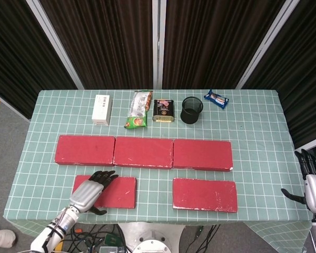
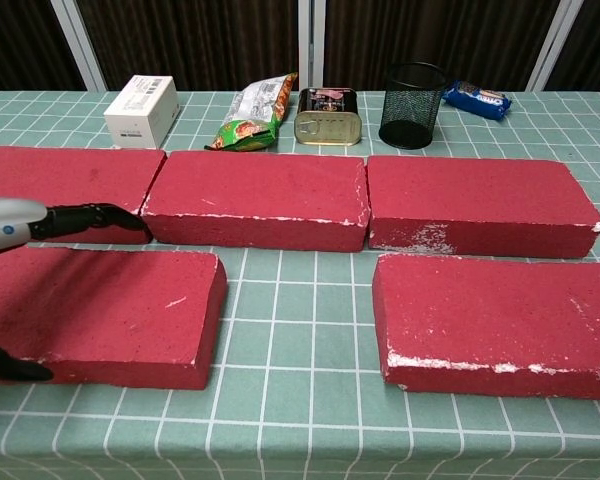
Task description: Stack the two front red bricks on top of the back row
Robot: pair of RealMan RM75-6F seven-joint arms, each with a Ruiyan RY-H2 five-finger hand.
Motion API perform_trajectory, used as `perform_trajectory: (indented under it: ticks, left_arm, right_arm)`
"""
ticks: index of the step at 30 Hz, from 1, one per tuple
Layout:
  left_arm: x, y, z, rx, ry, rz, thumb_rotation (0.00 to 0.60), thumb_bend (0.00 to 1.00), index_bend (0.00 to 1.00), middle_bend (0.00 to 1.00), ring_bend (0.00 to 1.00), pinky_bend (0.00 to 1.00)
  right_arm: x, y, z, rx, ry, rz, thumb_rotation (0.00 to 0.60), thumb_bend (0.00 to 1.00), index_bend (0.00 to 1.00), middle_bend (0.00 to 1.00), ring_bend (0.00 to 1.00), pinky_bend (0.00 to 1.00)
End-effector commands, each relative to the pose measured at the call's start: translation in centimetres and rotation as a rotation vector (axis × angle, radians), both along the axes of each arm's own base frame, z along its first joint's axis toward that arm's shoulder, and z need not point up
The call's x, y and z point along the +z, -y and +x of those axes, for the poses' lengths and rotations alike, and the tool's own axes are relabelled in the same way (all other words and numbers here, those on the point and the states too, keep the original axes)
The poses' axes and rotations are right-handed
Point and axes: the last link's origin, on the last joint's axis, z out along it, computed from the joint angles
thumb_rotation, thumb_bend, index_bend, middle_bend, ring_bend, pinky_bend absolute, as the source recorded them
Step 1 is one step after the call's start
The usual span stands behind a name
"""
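Two red bricks lie in front: the left one point(image 1: 118, 192) point(image 2: 110, 310) and the right one point(image 1: 204, 194) point(image 2: 500, 320). Behind them, three red bricks form the back row point(image 1: 143, 152) point(image 2: 255, 195), laid end to end. My left hand point(image 1: 90, 191) point(image 2: 10, 225) hovers over the left end of the front left brick. Its fingers point(image 2: 90, 215) reach past the brick's back edge and its thumb point(image 2: 10, 368) lies by the front face, gripping nothing. My right hand point(image 1: 313, 184) hangs off the table's right edge with fingers apart and empty; the chest view does not show it.
Along the far edge stand a white box point(image 1: 102, 109), a green snack bag point(image 1: 138, 109), a flat tin point(image 1: 164, 110), a black mesh cup point(image 1: 191, 109) and a blue packet point(image 1: 216, 99). A green checked cloth point(image 1: 263, 137) covers the table.
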Motion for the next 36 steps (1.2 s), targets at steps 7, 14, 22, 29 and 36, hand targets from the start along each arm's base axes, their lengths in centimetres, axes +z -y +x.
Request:
perform_trajectory:
  ticks: [7,14,22,29,36]
  left_arm:
    - [-1.4,-0.9,0.0,0.004,-0.042,-0.016,0.6,0.0,0.04,0.0,0.0,0.0]
    - [-1.7,-1.3,-0.1,0.036,-0.041,-0.029,0.6,0.0,0.04,0.0,0.0,0.0]
    - [-1.9,-1.9,0.0,0.056,-0.035,-0.039,0.6,0.0,0.04,0.0,0.0,0.0]
    - [-2.1,-2.1,-0.3,0.072,-0.043,-0.051,0.6,0.0,0.04,0.04,0.0,0.0]
    - [-2.1,-2.2,-0.3,0.078,-0.036,-0.054,0.6,0.0,0.04,0.08,0.0,0.0]
  right_arm:
    - [-0.1,-0.1,-0.4,-0.011,0.0,0.002,0.6,0.03,0.0,0.0,0.0,0.0]
    - [-0.2,0.0,-0.7,-0.016,0.002,0.006,0.6,0.03,0.0,0.0,0.0,0.0]
    - [-0.3,0.0,-0.8,-0.018,0.002,0.009,0.6,0.03,0.0,0.0,0.0,0.0]
    - [-0.4,0.0,-0.9,-0.02,0.002,0.011,0.6,0.04,0.0,0.0,0.0,0.0]
    - [-0.5,0.0,-1.0,-0.02,0.002,0.012,0.6,0.04,0.0,0.0,0.0,0.0]
